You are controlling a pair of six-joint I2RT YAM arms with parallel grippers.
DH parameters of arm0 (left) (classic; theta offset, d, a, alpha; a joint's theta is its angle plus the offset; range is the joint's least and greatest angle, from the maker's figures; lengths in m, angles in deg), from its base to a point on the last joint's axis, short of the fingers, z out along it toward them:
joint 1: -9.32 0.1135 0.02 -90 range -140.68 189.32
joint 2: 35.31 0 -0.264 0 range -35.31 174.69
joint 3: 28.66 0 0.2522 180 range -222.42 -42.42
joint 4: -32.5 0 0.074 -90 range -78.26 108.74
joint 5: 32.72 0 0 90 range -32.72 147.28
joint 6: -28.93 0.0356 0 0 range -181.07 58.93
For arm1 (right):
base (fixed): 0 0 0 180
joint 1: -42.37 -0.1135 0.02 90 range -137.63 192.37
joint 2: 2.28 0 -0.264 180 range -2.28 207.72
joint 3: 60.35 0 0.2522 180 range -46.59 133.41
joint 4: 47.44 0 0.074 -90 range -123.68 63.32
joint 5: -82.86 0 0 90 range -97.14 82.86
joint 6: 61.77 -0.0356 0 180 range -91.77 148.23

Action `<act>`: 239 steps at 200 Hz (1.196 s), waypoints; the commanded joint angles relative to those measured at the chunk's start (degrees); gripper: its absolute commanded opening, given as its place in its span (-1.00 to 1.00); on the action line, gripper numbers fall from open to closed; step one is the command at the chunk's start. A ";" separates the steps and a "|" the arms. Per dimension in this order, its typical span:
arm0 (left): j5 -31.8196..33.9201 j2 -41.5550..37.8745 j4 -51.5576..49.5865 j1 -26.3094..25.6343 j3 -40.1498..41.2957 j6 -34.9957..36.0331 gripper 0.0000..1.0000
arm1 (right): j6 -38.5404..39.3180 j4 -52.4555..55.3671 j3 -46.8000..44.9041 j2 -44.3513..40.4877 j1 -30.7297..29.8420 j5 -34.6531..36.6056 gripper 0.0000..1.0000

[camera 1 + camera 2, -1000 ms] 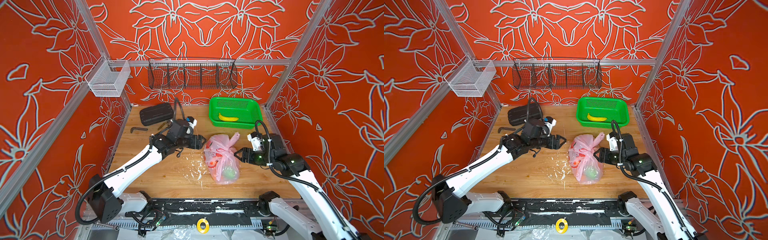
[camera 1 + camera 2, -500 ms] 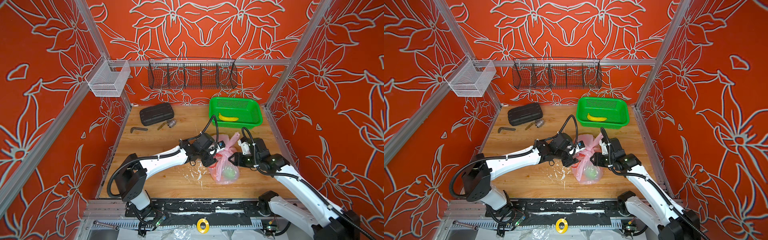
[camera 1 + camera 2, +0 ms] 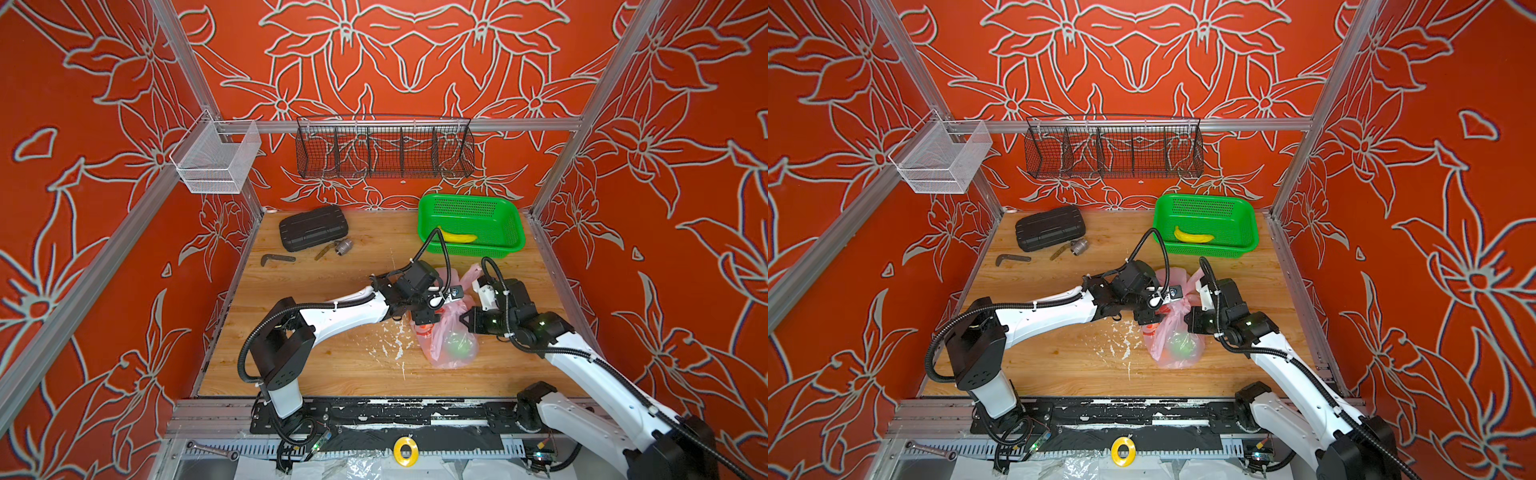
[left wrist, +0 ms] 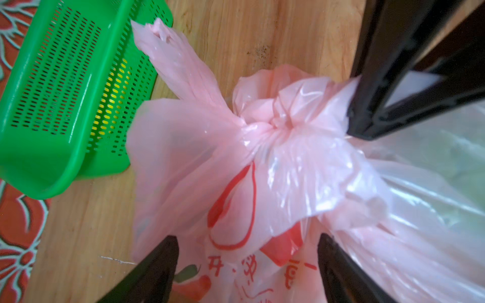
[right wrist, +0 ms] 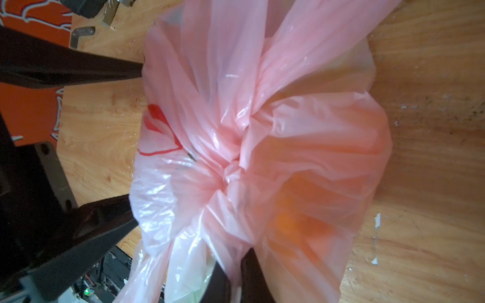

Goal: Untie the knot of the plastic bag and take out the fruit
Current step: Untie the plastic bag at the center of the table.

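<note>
Knot (image 4: 273,123) now reached; right tool (image 5: 234,275) pinches plastic bag (image 3: 451,345); left tool (image 4: 246,240) spread.

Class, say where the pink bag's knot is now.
In the left wrist view the knot tops the pink bag, close beside the right hand. In both top views that bag lies right of centre, in front of the green basket.

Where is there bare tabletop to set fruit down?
Wooden tabletop is bare between the white left arm and the front rail, and between the black plastic case and the green perforated basket. Crowded around the translucent pink plastic bag, where left claw and right claw meet.
</note>
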 commanded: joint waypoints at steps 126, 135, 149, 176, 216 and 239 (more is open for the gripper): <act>-3.29 6.98 2.46 1.45 -5.48 1.06 -0.63 | 0.19 0.10 -0.58 -2.64 -0.35 3.67 -1.00; -2.92 6.58 1.96 1.99 -5.47 -0.66 -0.78 | 0.23 0.14 -0.78 -3.24 -0.37 4.65 -1.00; -2.98 6.15 -0.11 3.49 -6.34 -4.31 -1.00 | -0.11 0.22 -1.14 -4.59 -0.37 6.11 -1.00; -2.02 4.10 0.08 6.74 -5.26 -11.61 -1.00 | -1.23 0.30 -2.92 -7.87 -0.37 8.95 -1.00; -1.68 0.88 4.05 9.63 -0.45 -18.26 -1.00 | -1.39 2.68 -4.19 -11.03 -0.37 11.30 -1.00; -1.49 0.03 4.93 10.47 1.12 -20.42 -1.00 | -1.39 3.99 -5.01 -12.37 -0.37 12.22 -1.00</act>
